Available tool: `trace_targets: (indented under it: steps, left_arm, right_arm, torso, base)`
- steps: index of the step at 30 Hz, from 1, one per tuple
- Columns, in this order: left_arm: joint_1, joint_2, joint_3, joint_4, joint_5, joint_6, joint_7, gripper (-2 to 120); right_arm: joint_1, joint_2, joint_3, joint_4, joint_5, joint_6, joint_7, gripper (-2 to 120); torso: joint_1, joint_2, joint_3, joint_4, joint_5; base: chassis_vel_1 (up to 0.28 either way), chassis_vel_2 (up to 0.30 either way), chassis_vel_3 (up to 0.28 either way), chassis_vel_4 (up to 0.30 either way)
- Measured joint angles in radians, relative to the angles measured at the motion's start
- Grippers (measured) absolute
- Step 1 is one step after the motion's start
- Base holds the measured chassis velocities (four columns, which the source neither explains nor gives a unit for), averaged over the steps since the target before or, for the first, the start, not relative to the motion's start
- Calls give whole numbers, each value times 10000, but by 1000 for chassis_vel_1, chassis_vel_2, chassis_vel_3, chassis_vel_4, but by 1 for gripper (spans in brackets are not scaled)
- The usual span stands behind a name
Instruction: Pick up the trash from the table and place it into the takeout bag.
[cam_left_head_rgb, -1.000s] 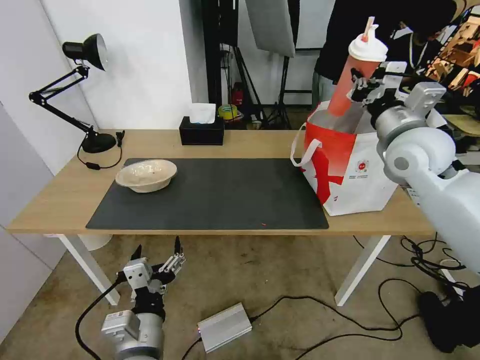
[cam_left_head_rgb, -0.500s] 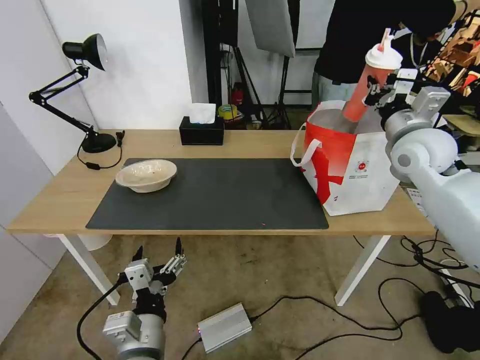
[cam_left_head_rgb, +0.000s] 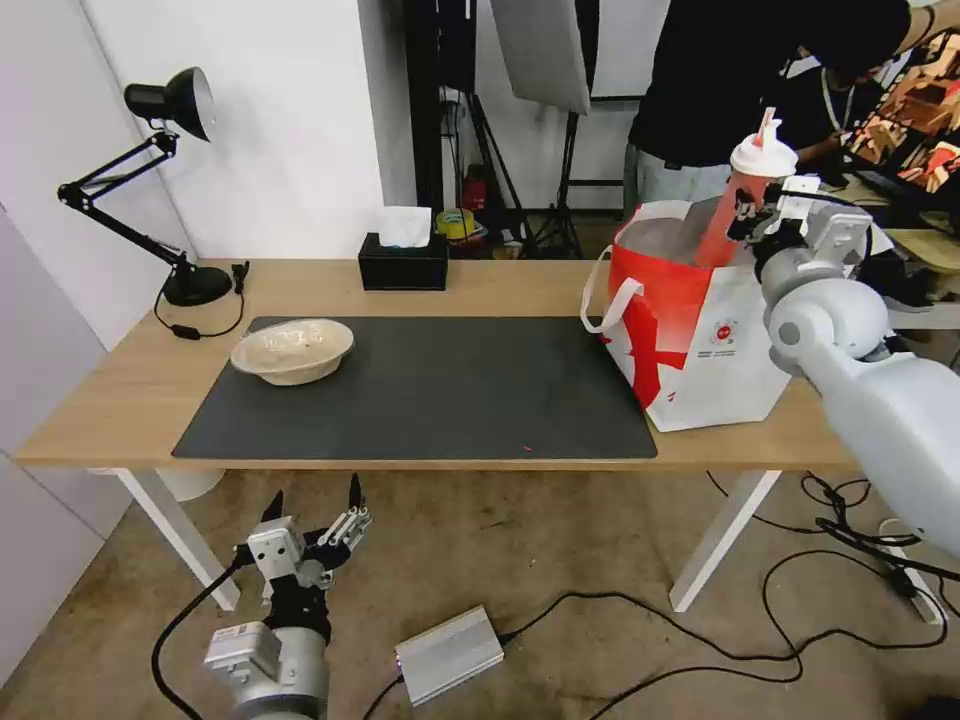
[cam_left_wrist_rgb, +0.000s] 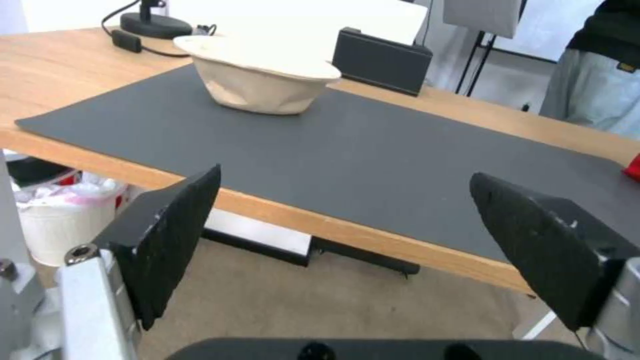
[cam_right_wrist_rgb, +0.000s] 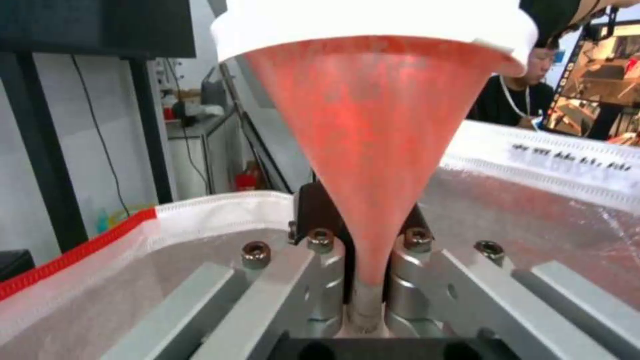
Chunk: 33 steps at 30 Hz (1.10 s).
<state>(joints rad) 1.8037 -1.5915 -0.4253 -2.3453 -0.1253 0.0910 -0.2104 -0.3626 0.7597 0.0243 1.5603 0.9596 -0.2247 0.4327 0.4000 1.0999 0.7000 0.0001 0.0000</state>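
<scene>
- Where the light-wood table (cam_left_head_rgb: 480, 285) runs across the head view on white legs, a large dark grey mat (cam_left_head_rgb: 420, 385) covers most of its middle, a small red scrap lying near the mat's front edge.
- The red-and-white takeout bag (cam_left_head_rgb: 700, 345) stands upright at the table's right end, just beside the mat's right edge, mouth open, foil lining showing, and a white loop handle (cam_left_head_rgb: 610, 300) hanging down its left face.
- The right arm reaches up from the right side, its elbow housing in front of the bag's right wall and hiding that part of it.
- The right gripper (cam_left_head_rgb: 752, 212) sits at the bag's mouth, clamped tight on the translucent red drink cup (cam_left_head_rgb: 738, 205); the cup tilts, its white lid (cam_left_head_rgb: 764, 157) above the bag's rim and its lower end below the rim, inside the lining.
- In the right wrist view, the fingers (cam_right_wrist_rgb: 320, 250) press the cup's narrow body from both sides, with the bag's foil wall (cam_right_wrist_rgb: 167, 260) all around.
- The black desk lamp (cam_left_head_rgb: 150, 180) stands at the far left corner, its cord curling on the wood.
- The shallow beige bowl (cam_left_head_rgb: 293, 350) rests on the mat's left part, nothing near it.
- The black tissue box (cam_left_head_rgb: 404, 260) sits at the table's back edge, behind the mat.
- The left gripper (cam_left_head_rgb: 312, 520) hangs low before the table's front edge, over the floor, its jaws spread wide and holding nothing.
- A silver box (cam_left_head_rgb: 450, 655) with cables lies on the floor in front of the table.
</scene>
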Motion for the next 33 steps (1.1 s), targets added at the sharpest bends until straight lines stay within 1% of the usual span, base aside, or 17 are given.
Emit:
trace_targets:
  steps: [6, 8, 11, 12, 14, 15, 17, 19, 20, 23, 24, 26, 27, 29, 31, 32, 33]
  left_arm:
    - [6, -3, 22, 12, -9, -11, -1, 100]
    - [1, -4, 12, 25, -21, -13, -3, 100]
    - [1, -3, 16, 33, -22, -13, -4, 100]
    - [-6, -4, 40, 52, -24, -13, -5, 100]
    - [-20, -6, 46, 70, -30, -13, -7, 100]
    - [-20, -6, 46, 70, -30, -13, -7, 100]
    - [-36, -6, 46, 85, -41, -13, -10, 100]
    - [-56, -6, 48, 100, -60, -13, -13, 100]
    - [-56, -6, 48, 100, -60, -13, -13, 100]
    - [-84, -6, 45, 151, -59, -17, -20, 100]
    - [-84, -6, 45, 151, -59, -17, -20, 100]
    - [-106, -5, 30, 178, -54, -22, -26, 100]
    - [-122, -3, 24, 180, -58, -23, -27, 100]
    - [-129, -2, 25, 180, -63, -23, -29, 100]
    - [-129, -3, 60, 179, -65, -24, -30, 100]
    - [-129, -3, 60, 179, -65, -24, -30, 100]
    - [-123, -4, 78, 176, -65, -23, -31, 100]
  right_arm:
    - [-19, 64, -93, 11, -3, -177, 43, 6]
    - [-22, 76, -100, 58, -3, -327, 93, 15]
    - [-22, 72, -109, 85, -1, -409, 99, 21]
    - [-12, 57, -134, 129, 5, -535, 114, 28]
    - [0, 44, -152, 177, 10, -638, 131, 37]
    - [0, 44, -152, 177, 10, -638, 131, 37]
    - [15, 24, -175, 250, 12, -751, 144, 45]
    - [32, -19, -197, 386, 6, -938, 148, 57]
    - [32, -19, -197, 386, 6, -938, 148, 57]
    - [34, -172, -205, 711, -5, -1745, 144, 70]
    - [34, -172, -205, 711, -5, -1745, 144, 70]
    - [35, -274, -205, 897, -6, -2262, 139, 79]
    - [44, -370, -206, 1073, -7, -2792, 135, 86]
    - [57, -416, -206, 1178, -7, -3079, 136, 89]
    - [92, -502, -191, 1323, -6, -3617, 143, 97]
    - [92, -502, -191, 1323, -6, -3617, 143, 97]
    - [124, -557, -165, 1367, -6, -3926, 145, 99]
  torso:
    - [0, 0, 0, -1, 0]
    - [0, 0, 0, -1, -1]
    - [0, 0, 0, -1, 0]
    - [0, 0, 0, -1, 0]
    - [0, 1, 0, -1, 0]
    - [0, 1, 0, -1, 0]
    - [0, 0, 0, -1, 0]
    - [0, 1, 0, 0, 0]
    - [0, 1, 0, 0, 0]
    - [0, 0, 0, 0, 0]
    - [0, 0, 0, 0, 0]
    - [0, 1, 0, -1, 0]
    - [0, 1, 0, -2, 0]
    - [0, 1, -1, -2, 0]
    - [0, 2, 0, -1, 0]
    - [0, 2, 0, -1, 0]
    - [0, 2, 0, -1, 0]
  base:
    - [0, 0, 0, 0]
    - [0, 0, 0, 0]
    - [0, 0, 0, 0]
    - [0, 0, 0, 0]
    - [0, 0, 0, 0]
    - [0, 0, 0, 0]
    - [0, 0, 0, 0]
    - [0, 0, 0, 0]
    - [0, 0, 0, 0]
    - [0, 0, 0, 0]
    - [0, 0, 0, 0]
    - [0, 0, 0, 0]
    - [0, 0, 0, 0]
    - [0, 0, 0, 0]
    - [0, 0, 0, 0]
    - [0, 0, 0, 0]
    - [0, 0, 0, 0]
